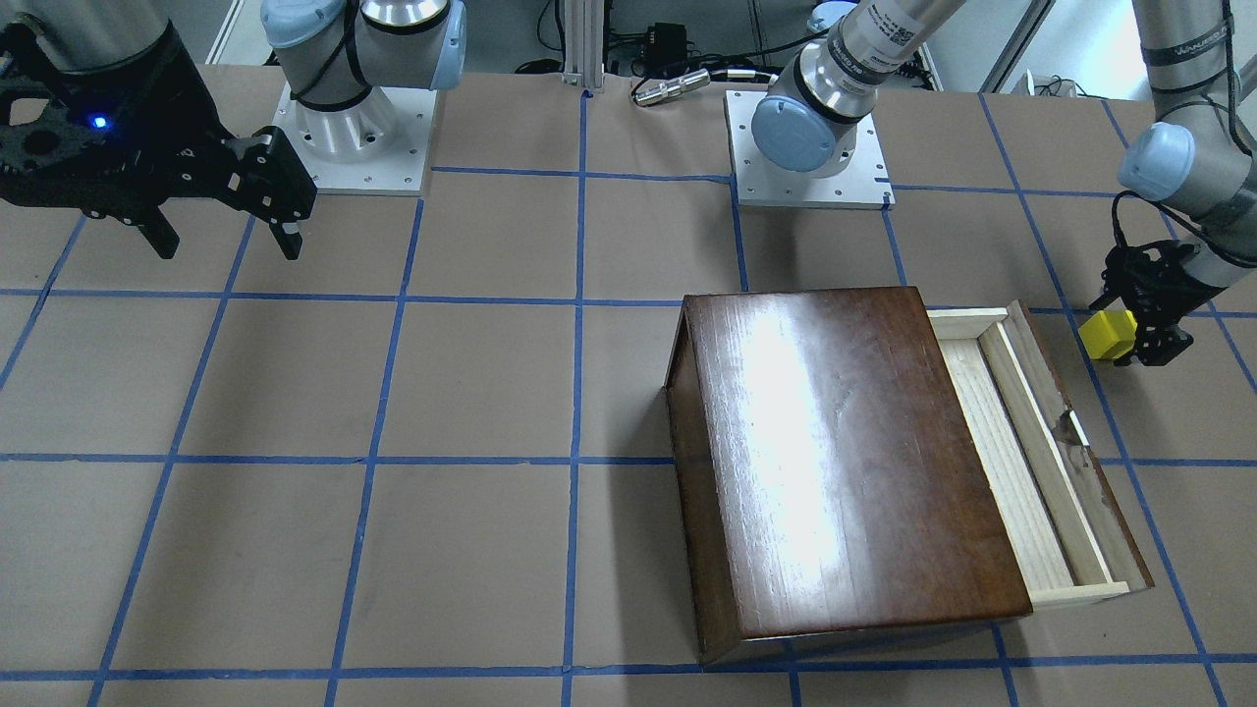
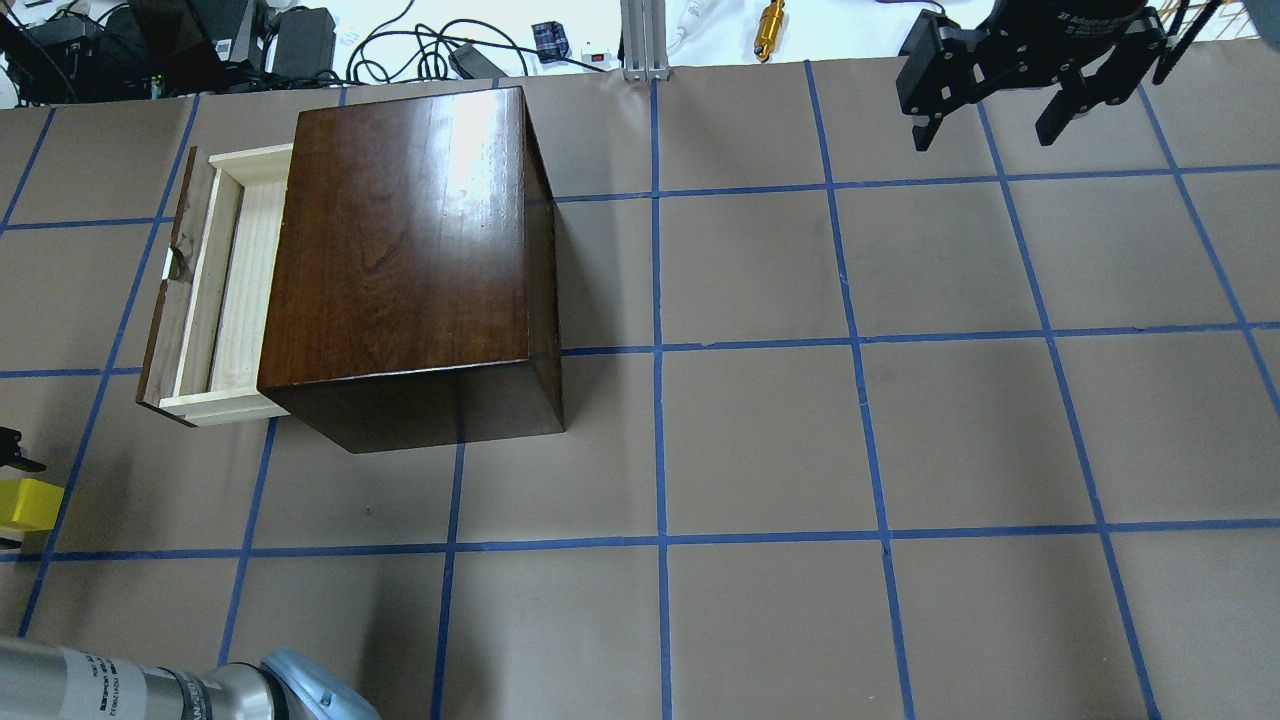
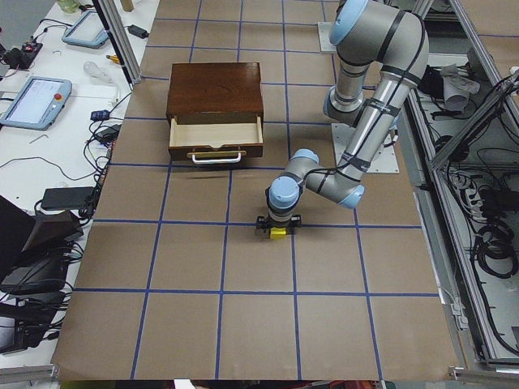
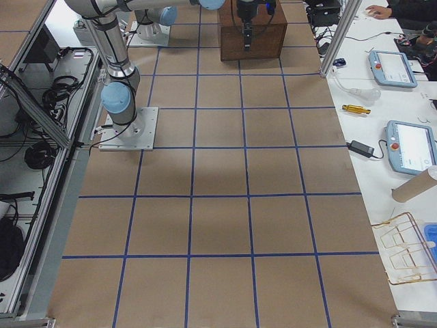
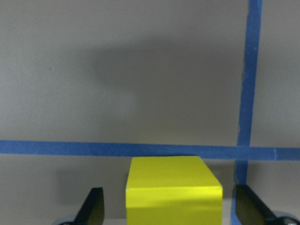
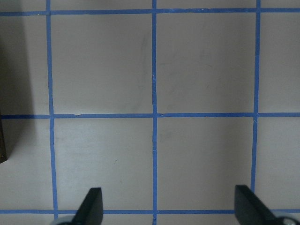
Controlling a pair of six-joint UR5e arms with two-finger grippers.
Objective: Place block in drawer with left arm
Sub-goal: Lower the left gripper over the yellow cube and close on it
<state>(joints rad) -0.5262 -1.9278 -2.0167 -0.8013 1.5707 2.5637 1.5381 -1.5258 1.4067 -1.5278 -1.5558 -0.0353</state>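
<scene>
Showing bare wood, the drawer (image 1: 1002,462) lies apart from the block (image 1: 1108,334), straddled by the wide-open left gripper (image 5: 171,208).

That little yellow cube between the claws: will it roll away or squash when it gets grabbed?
Probably neither. The block has flat faces and sharp edges, so if nudged it should slide, not roll. Its crisp, even shape suggests it is stiff. It looks small inside the open left gripper, so it is likely light, though its smooth faces might slip a little.

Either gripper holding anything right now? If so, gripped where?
Nothing held. The left gripper straddles the block, fingers open with gaps on both sides. The right gripper is open and empty.
</scene>
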